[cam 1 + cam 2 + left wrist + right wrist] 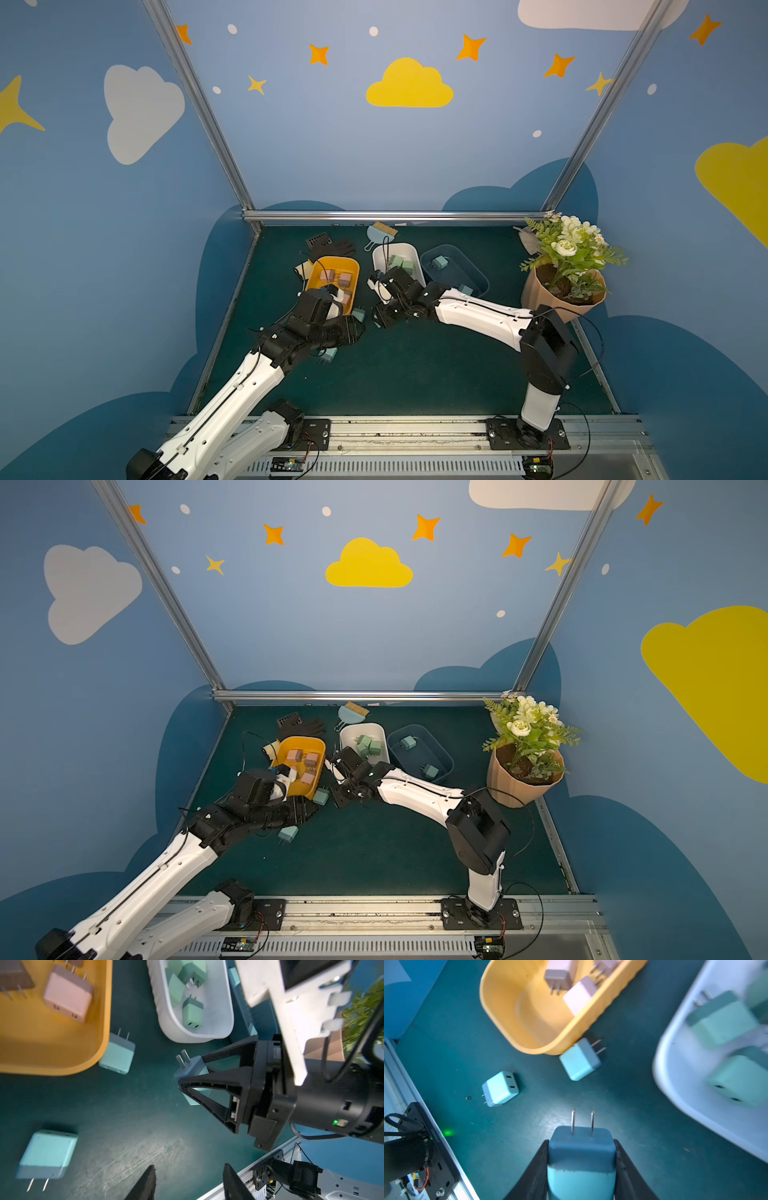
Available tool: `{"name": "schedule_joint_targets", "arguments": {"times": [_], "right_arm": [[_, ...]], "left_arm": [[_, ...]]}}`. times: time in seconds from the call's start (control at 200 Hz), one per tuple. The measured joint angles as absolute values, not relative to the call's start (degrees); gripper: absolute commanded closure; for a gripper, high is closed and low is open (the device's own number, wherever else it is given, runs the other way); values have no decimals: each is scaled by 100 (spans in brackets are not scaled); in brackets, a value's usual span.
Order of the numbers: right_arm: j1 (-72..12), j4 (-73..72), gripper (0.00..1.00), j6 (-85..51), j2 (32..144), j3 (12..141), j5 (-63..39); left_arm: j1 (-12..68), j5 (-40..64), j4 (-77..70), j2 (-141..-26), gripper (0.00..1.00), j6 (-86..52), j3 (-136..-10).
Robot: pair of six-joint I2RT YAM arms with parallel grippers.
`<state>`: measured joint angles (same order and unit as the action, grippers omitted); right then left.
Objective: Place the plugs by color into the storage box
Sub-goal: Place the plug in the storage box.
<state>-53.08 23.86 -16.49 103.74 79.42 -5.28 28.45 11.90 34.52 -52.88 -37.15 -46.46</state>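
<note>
Light blue plug (581, 1159), darker at its prong end, points prongs-first straight out from the right fingers (627, 1178) clamping it; left fingers (145, 1184) parted, empty.

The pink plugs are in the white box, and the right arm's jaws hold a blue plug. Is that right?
No. The pink plugs sit in the yellow box, not the white box; the left wrist view shows it. The right arm's jaws hold a blue plug.
</note>
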Motion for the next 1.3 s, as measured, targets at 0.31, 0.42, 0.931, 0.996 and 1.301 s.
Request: {"name": "schedule_joint_targets", "arguments": {"times": [0.31, 0.42, 0.931, 0.996, 1.301], "right_arm": [[-4318, 2626, 65, -1142, 9647, 7767, -296], [-3935, 2711, 64, -972, 9531, 7693, -117], [-1573, 2915, 58, -1286, 10560, 7843, -589], [-1481, 2961, 58, -1310, 10842, 8001, -663], [-1450, 3205, 41, -1378, 11295, 8737, -805]], "left_arm": [[3352, 1225, 2309, -6726, 47, -3509, -5221], [3546, 1334, 1994, -7496, 46, -3470, -5671], [4139, 2239, 1208, -10541, 45, -3540, -8075], [4189, 2329, 1203, -10667, 45, -3559, -8182], [4254, 2510, 1238, -10728, 45, -3647, -8208]]}}
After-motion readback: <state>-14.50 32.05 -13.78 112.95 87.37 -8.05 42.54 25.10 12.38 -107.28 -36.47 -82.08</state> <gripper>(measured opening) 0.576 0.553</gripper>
